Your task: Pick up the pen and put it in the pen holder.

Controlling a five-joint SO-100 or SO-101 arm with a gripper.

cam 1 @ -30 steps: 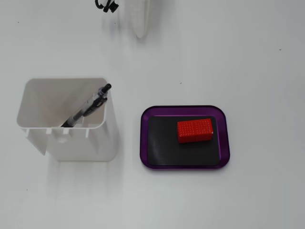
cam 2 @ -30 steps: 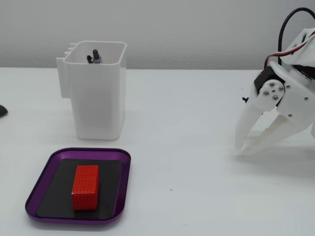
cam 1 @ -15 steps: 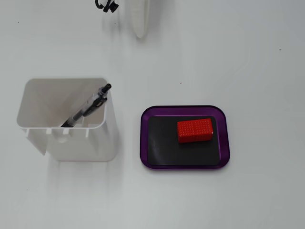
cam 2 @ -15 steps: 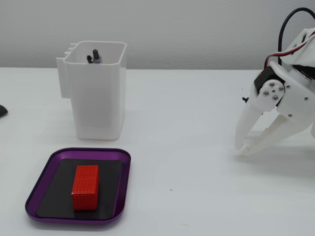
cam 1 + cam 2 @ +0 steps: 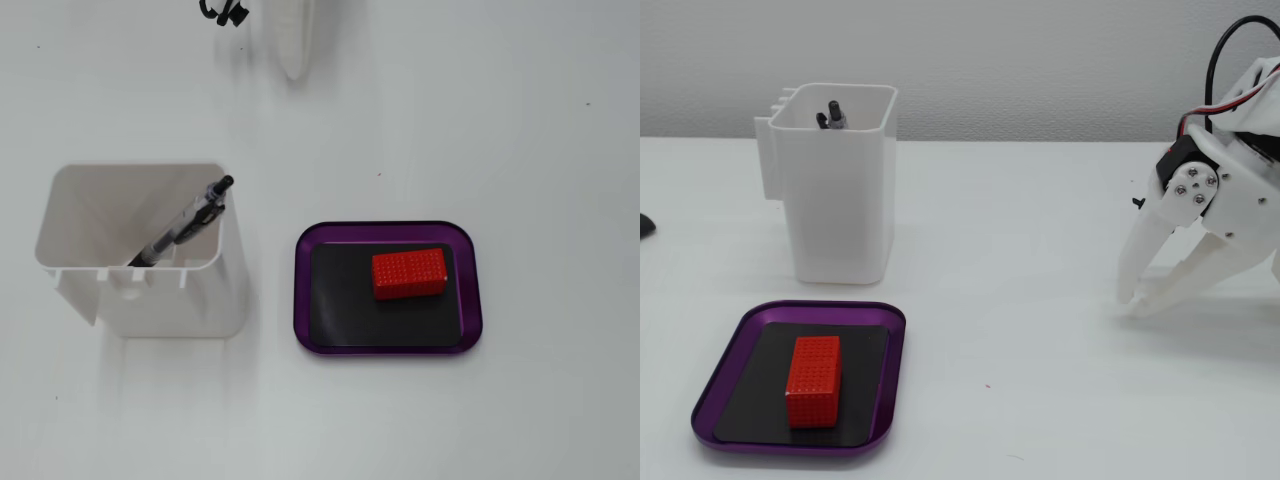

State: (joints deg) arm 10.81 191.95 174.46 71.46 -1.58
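One pen (image 5: 187, 222) is leaning inside one holder (image 5: 840, 190), its tip poking above the rim. One red block (image 5: 409, 273) is lying on one purple tray (image 5: 895, 345). My gripper (image 5: 1135, 300) is hanging near the counter (image 5: 1040, 250), jaws slightly parted, gripping nothing.
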